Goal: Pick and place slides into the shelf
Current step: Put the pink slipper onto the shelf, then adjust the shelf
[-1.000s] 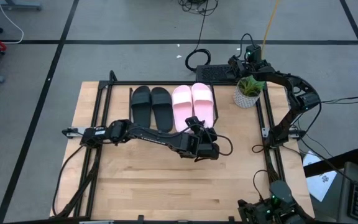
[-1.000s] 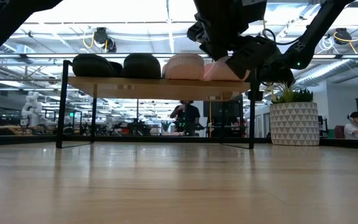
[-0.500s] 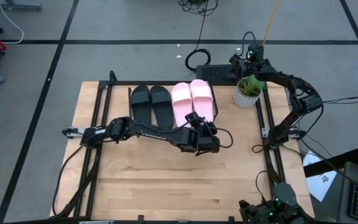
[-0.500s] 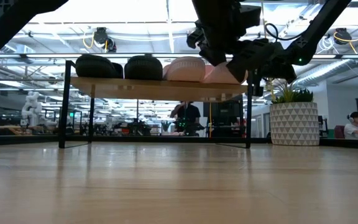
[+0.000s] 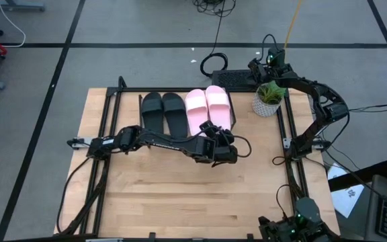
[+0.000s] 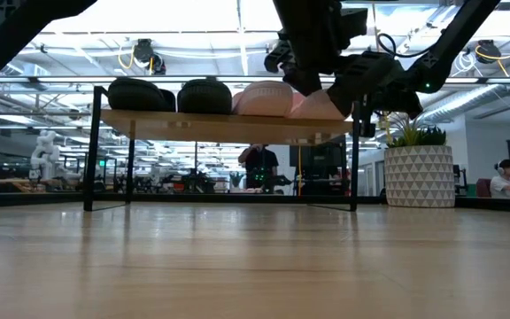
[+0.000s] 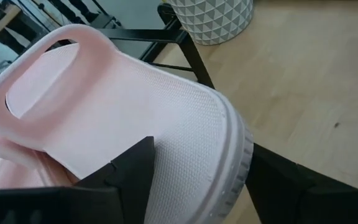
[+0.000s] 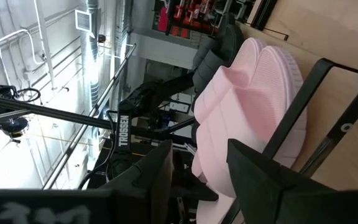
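While the light wood counter (image 5: 146, 195) carries everything, the shelf (image 5: 122, 91) is taken as the landmark: a low plank on thin black wire legs at the counter's far edge. Four slides are lined up side by side on the shelf, heels toward the near edge and long axes across the plank. The matte black pair (image 5: 163, 114) is set toward the shelf's left end, the pale pink pair (image 5: 209, 111) toward its right. The pink soles are finely ribbed, with wide smooth straps.

The left arm is stretched low across the counter in front of the shelf, and the left tool (image 5: 219, 138) is seen at the heel of the rightmost pink slide (image 7: 135, 137), fingers spread either side of it. The right tool (image 5: 269, 62) is held beyond the shelf's right end, above a potted plant (image 5: 269, 98) in a white patterned pot, fingers apart and empty.
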Robot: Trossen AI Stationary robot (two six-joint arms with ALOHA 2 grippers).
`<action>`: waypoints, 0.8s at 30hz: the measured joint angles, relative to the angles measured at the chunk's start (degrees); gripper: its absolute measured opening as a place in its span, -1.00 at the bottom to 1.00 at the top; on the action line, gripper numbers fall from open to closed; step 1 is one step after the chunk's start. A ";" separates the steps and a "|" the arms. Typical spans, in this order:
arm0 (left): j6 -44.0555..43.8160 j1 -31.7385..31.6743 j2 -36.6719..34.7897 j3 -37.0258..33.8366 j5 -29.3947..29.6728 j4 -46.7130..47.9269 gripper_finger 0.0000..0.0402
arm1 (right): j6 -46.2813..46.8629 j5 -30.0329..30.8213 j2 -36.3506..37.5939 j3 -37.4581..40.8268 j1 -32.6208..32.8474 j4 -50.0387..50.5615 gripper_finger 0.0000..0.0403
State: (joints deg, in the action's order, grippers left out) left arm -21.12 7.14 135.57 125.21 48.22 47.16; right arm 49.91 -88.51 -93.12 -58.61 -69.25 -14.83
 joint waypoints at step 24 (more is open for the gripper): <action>2.89 1.42 0.26 -0.15 3.31 -3.40 0.97 | -0.01 0.07 0.04 0.00 0.00 -0.06 -0.28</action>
State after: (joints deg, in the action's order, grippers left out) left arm -18.23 8.56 135.83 125.05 51.53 43.76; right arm 49.89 -88.44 -93.08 -58.61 -69.25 -14.89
